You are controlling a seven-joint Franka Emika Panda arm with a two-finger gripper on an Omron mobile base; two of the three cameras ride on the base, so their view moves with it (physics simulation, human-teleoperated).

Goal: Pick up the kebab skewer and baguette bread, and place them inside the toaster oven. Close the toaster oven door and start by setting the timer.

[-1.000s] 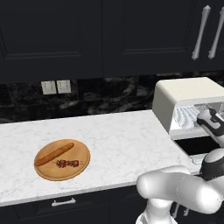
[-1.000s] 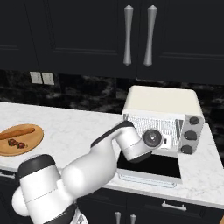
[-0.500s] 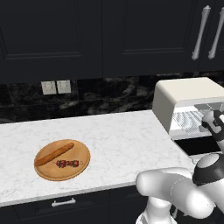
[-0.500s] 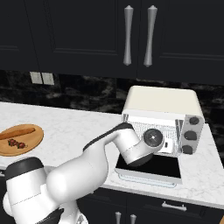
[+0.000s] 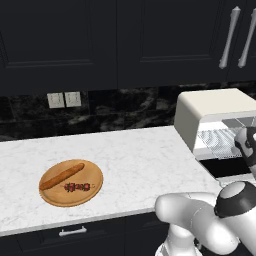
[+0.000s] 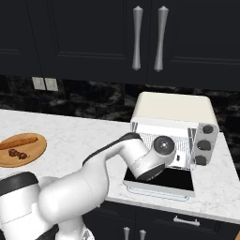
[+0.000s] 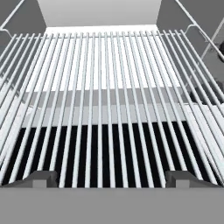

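The toaster oven (image 5: pixel 212 107) (image 6: pixel 173 105) stands at the counter's right end with its toaster oven door (image 6: pixel 159 180) (image 5: pixel 232 167) dropped flat in front. My gripper (image 7: pixel 111 180) is open and empty, looking straight over the bare wire rack (image 7: pixel 109 87) into the oven. The hand (image 6: pixel 164 146) hangs at the oven mouth, above the door. Far to the left, the baguette bread (image 5: pixel 61 176) (image 6: pixel 18 142) and the kebab skewer (image 5: pixel 77 187) (image 6: pixel 16 153) lie side by side on a round wooden board (image 5: pixel 87 172) (image 6: pixel 35 150).
Three dark knobs (image 6: pixel 205 145) run down the oven's right front. White marble counter (image 5: pixel 140 155) stretches between board and oven. Wall outlets (image 5: pixel 64 99) sit on the black backsplash, dark cabinets with silver handles (image 6: pixel 137 37) hang overhead, and drawers lie below the counter's front edge.
The arm's elbow has swung out and the hand has drifted slightly right and down at the oven mouth. Jaws stay wide. Board, bread and skewer have not moved.
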